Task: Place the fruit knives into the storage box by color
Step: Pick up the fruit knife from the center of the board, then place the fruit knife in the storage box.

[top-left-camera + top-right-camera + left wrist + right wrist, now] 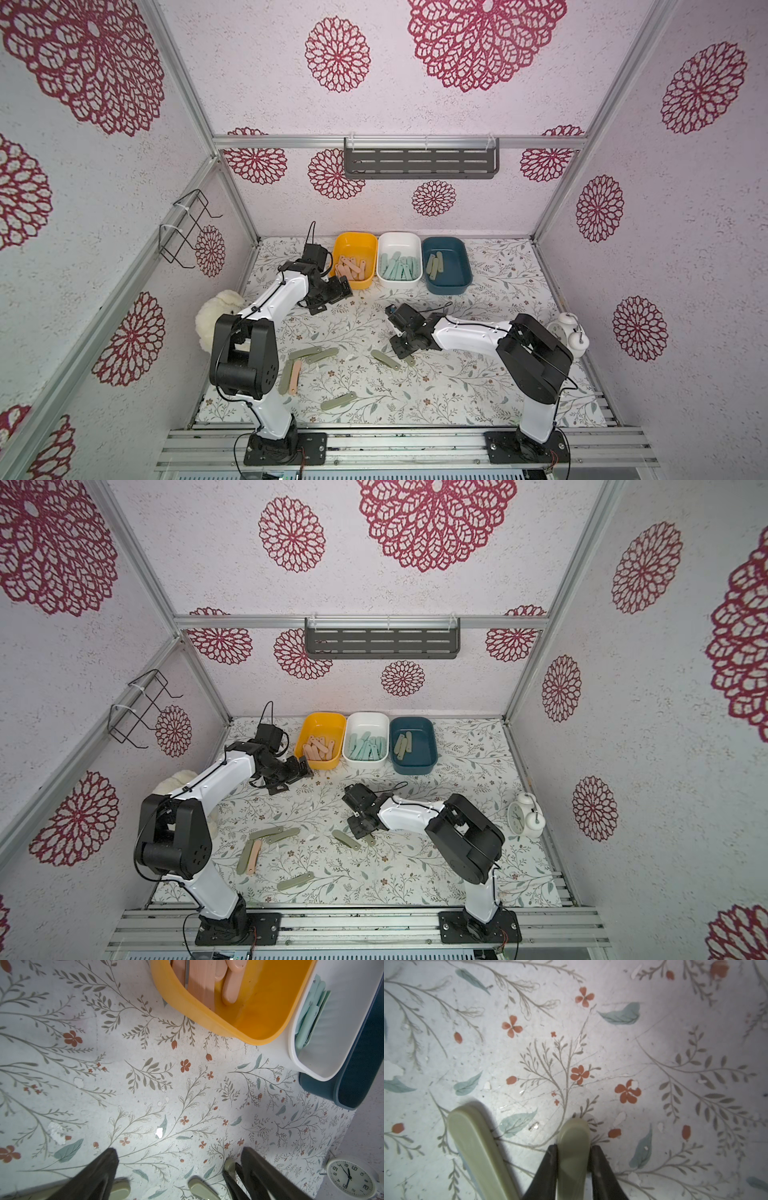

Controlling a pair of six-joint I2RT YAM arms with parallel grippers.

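Olive grey-green, one fruit knife point(572, 1134) sits clamped between the right gripper's point(574, 1148) black fingers point(550, 1167). Its rounded end pokes out past their tips over the floral table point(612, 1043). A second olive knife point(477, 1147) lies just beside that gripper. The left gripper point(178, 1153) hangs with jaws wide apart, and the yellow box point(187, 1007) of peach-pink knives point(230, 987) is just ahead of it.
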